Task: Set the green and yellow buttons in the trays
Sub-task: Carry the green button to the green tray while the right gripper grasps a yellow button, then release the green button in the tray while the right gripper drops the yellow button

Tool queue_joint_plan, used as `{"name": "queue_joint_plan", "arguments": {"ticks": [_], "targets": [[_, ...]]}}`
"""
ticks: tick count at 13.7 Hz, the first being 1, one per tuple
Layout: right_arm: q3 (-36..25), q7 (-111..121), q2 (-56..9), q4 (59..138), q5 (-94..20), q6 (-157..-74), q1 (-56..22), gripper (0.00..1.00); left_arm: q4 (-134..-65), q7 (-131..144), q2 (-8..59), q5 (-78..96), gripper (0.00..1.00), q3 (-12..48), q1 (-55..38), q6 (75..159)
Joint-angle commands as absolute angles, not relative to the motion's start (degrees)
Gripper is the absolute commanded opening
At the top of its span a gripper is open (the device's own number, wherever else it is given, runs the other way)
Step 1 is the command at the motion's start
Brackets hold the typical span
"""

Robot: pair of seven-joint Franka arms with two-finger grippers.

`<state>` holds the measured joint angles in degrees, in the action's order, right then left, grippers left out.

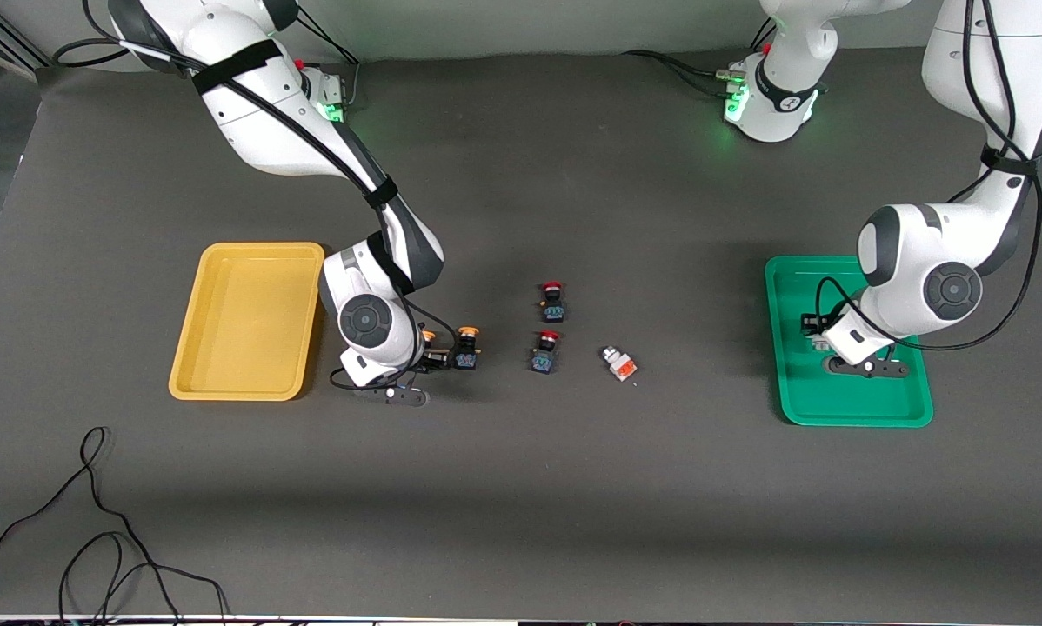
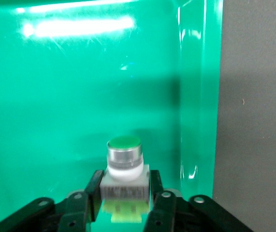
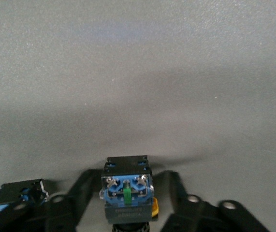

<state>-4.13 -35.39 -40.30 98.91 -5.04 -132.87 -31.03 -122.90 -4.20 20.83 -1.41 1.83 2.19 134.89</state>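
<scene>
Red-capped buttons (image 1: 552, 301) mid-table (close pair), orange-faced button (image 1: 619, 364) beside — bare table around

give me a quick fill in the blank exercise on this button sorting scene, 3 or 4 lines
1. The left end effector is over the ____ tray.
2. The button between its fingers has a ____ cap.
3. The yellow tray holds ____ buttons.
4. The two buttons at mid-table have ____ caps.

Missing words: green; green; no; red

Robot lab: two white arms (image 1: 312, 139) bolted along a grey desk (image 1: 521, 504), loose cables (image 1: 95, 522) trailing
</scene>
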Motion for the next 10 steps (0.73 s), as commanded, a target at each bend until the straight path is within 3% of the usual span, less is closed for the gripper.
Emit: {"name": "queue_joint_plan", "arguments": {"ticks": [1, 6, 10], "targets": [[-4.66, -36.74, -37.54, 99.58, -5.54, -132.98, -31.55, 0.00, -119.46, -4.92, 19.69, -2.02, 1.00, 1.93, 2.28, 129.93], [-5.53, -33.40, -28.33, 99.31, -5.45, -120.97, -29.71, 0.00, -102.69, -3.79, 18.81, -1.93, 1.00, 2.02, 2.20, 107.53], [-13.68, -21.57, -18.92, 99.58, -5.62, -108.84, -29.53, 0.00, -90.99, -0.90, 18.72, -0.97, 1.00, 2.63, 1.32, 96.61]]}}
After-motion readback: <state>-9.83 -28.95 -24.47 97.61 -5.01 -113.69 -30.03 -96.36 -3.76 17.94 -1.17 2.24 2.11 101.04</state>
